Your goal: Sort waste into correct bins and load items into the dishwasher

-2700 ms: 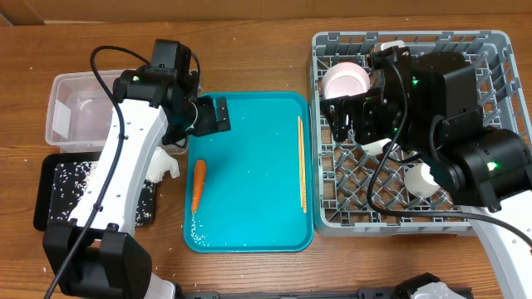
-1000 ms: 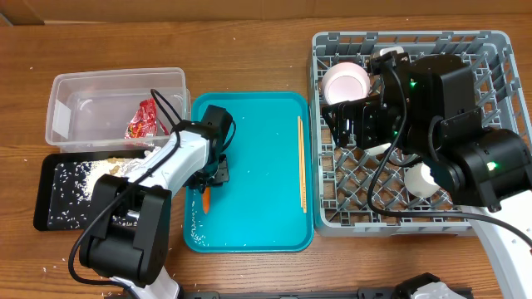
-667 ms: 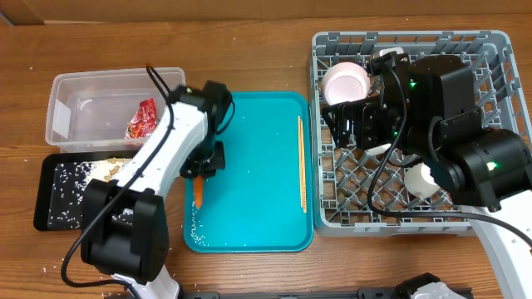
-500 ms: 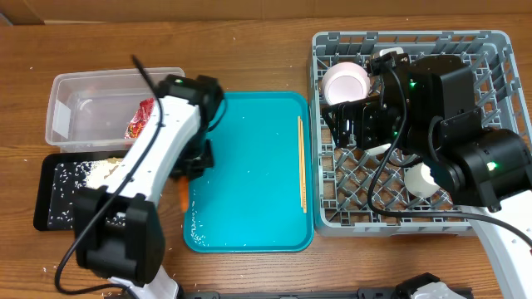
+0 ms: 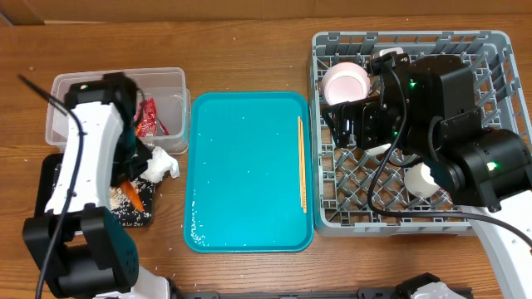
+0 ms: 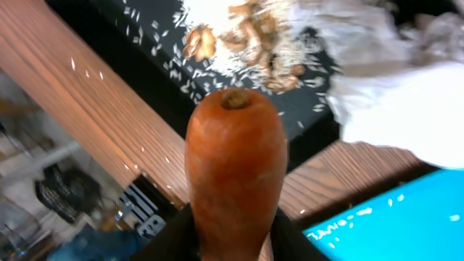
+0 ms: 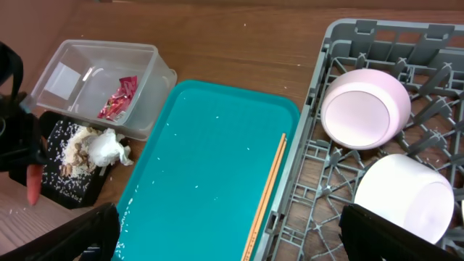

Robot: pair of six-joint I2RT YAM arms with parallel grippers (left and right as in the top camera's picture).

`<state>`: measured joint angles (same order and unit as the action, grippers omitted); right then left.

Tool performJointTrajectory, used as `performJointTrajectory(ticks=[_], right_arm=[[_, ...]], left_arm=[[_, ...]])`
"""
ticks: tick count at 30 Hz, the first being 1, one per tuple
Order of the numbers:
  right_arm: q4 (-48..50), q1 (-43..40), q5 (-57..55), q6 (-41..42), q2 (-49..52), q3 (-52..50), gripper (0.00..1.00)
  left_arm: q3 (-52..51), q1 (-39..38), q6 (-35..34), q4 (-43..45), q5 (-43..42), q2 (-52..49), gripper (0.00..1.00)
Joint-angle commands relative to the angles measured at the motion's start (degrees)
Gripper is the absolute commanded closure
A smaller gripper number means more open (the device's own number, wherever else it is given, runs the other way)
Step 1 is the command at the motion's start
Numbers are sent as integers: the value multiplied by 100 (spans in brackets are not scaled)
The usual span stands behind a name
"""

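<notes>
Here the step in hand looks like the food-waste drop: the left claw [image 6: 235, 235] hangs over the black tray [image 5: 51, 209] at the left edge of the tabletop, with the carrot [image 6: 235, 156] standing stem-end out between its fingers. Only dark slivers of those fingers show in the left wrist view, so I cannot tell whether they clamp the carrot or stand loose around it. Behind the tray, the clear tub [image 5: 75, 104] holds the red wrapper [image 5: 148, 116]. The crumpled napkin [image 5: 162, 163] lies at the tray's right edge, just beside the teal tray [image 5: 249, 174]. The next move, I judge, calls for letting go squarely over the tray's floor, since the left wrist view sets the carrot across the tray's rim and bare wood. That view also shows the rice grains [image 6: 170, 76] and nut bits [image 6: 250, 29] heaped below. From overhead the arm hides all of the carrot but an orange sliver. The right wrist view shows the carrot hanging clear of the tray. It also shows the right claw [image 7: 228, 217] spread wide and empty, over the dish rack [image 5: 357, 178] with a pink bowl [image 7: 366, 109] and a white bowl [image 7: 406, 196] inside.
</notes>
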<state>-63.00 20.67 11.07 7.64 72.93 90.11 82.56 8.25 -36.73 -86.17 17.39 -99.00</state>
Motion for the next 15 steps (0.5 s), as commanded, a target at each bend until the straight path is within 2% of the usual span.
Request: performJointTrajectory(ticks=[1, 5, 9, 12, 15], right_arm=[[26, -15, -37, -37, -15, 66, 0], [26, -15, -37, -37, -15, 66, 0], [26, -15, -37, -37, -15, 63, 0], [26, -15, -37, -37, -15, 66, 0], [26, -15, -37, -37, -15, 66, 0]], left_arm=[[-66, 186, 52, -39, -186, 96, 44], [243, 234, 422, -264, -439, 101, 30], [1137, 107, 754, -791, -787, 190, 29], [2009, -188, 1091, -992, -1185, 444, 27], [2793, -708, 1213, -931, -1340, 815, 16]])
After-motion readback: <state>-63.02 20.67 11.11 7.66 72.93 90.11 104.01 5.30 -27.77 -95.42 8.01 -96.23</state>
